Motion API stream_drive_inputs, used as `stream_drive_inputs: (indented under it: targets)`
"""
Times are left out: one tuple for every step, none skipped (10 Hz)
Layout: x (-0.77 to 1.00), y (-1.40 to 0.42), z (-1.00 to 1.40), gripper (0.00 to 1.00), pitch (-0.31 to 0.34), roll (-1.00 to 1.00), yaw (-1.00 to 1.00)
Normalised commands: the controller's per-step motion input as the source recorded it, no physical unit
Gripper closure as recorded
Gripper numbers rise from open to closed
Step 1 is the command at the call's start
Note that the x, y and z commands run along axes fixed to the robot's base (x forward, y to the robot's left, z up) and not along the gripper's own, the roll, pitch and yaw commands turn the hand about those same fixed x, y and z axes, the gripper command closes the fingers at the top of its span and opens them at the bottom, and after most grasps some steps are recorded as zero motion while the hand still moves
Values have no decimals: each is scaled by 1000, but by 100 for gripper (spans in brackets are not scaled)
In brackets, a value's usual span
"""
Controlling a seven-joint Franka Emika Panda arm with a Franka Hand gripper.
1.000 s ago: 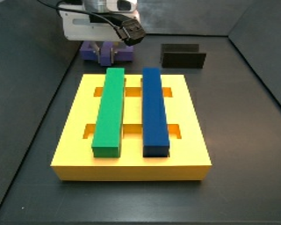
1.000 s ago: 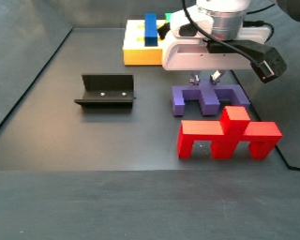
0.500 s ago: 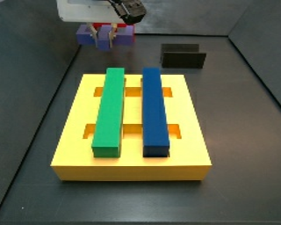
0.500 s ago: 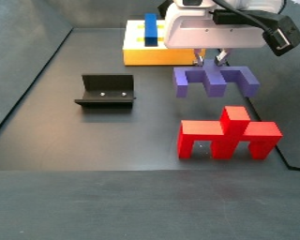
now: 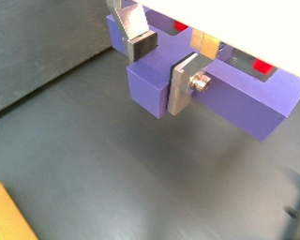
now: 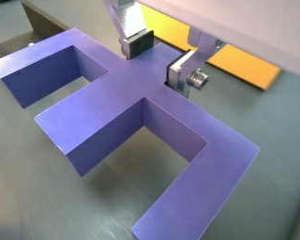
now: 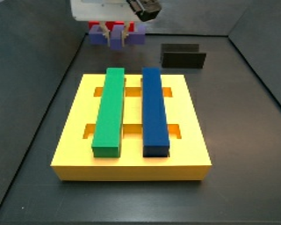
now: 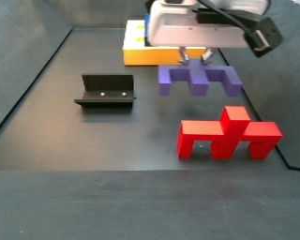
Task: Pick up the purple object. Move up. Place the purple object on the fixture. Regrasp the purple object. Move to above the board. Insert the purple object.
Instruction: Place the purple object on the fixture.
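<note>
My gripper (image 8: 198, 58) is shut on the raised stub of the purple object (image 8: 201, 79) and holds it in the air above the dark floor, level, legs toward the camera. Both wrist views show the silver fingers clamped on the stub, gripper (image 5: 163, 64) and gripper (image 6: 159, 58), with the purple object (image 5: 228, 94) and its legs (image 6: 127, 103) spread below. In a side view the gripper (image 7: 113, 26) and purple object (image 7: 116, 35) hang behind the yellow board (image 7: 131, 158). The black fixture (image 8: 106, 92) stands empty on the floor, also seen in a side view (image 7: 184, 56).
The red pronged piece (image 8: 228, 138) stands on the floor just in front of the lifted purple object. The board carries a green bar (image 7: 109, 110) and a blue bar (image 7: 154, 110). Dark walls enclose the floor.
The gripper has risen with the purple object, lifting it off the floor beside the red piece and higher over the last second. The red piece, fixture and board have not moved.
</note>
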Motion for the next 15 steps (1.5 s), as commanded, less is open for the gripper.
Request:
stream_drive_inputs:
  targets:
    - [1000,0,211,100,86,-631,-123]
    - [974,0,317,100,51,-700,-97]
    - [969,0,311,100,51,-720,-94]
    - [969,0,291,100,66,-737,-106]
    - [991,-29,277,100,91,-746,-166]
    - [989,-20,266,100,114,-737,-177]
    - [971,0,254,100,117,-731,-140]
    - [951,0,234,100,126,-740,-109]
    - [929,0,171,100,149,-729,-46]
    - [926,0,103,100,174,-686,0]
    - [957,0,14,100,200,-580,0]
    - [994,0,9,100,191,-517,0]
    - [1000,0,0,100,177,-489,0]
    - [986,0,0,100,169,-497,0]
    - [963,0,0,100,134,-500,0]
